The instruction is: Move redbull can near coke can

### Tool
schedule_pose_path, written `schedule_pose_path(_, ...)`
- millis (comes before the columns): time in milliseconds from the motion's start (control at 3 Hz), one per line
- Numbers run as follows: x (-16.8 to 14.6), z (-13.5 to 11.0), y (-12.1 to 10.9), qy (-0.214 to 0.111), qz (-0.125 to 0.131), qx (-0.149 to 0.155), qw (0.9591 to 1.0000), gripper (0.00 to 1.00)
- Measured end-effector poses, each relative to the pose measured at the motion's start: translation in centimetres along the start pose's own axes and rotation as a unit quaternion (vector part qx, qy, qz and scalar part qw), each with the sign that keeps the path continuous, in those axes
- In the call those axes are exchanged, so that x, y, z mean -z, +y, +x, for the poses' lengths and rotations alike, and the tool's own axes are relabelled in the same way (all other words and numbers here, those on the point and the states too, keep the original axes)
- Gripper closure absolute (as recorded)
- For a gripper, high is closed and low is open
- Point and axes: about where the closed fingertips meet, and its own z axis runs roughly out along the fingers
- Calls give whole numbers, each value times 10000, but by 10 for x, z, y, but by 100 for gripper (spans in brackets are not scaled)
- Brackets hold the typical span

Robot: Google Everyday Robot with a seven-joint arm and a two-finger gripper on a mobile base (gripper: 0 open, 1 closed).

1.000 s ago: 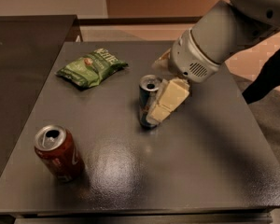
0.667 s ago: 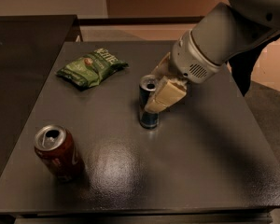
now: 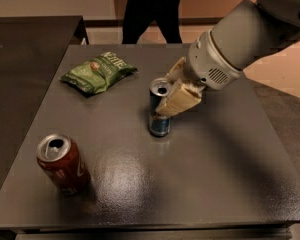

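The redbull can (image 3: pixel 159 120), slim and dark blue with a silver top, stands upright near the middle of the dark table (image 3: pixel 215 174). My gripper (image 3: pixel 167 91) reaches in from the right and holds the can's upper half. One beige finger (image 3: pixel 179 101) lies across the can's front and the other (image 3: pixel 176 68) sits behind it. The coke can (image 3: pixel 62 164), red with an open silver top, stands upright at the table's front left, well apart from the redbull can.
A green chip bag (image 3: pixel 99 71) lies at the back left of the table. A person's dark legs (image 3: pixel 152 11) stand beyond the far edge. A second dark counter (image 3: pixel 25 49) adjoins on the left.
My gripper has stayed at the redbull can and its fingers have come to rest around it. The can has stayed in place. The person behind has walked left.
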Motion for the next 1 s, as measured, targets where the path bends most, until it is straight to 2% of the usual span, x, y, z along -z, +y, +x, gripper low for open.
schedule_pose_path(333,9,-17,23,-140,-131,233,9995,100)
schedule_pose_path(667,15,-34,57,-211,-392,622,9971,100)
schedule_pose_path(1000,13,-50,89,-237,-681,960,9928,100)
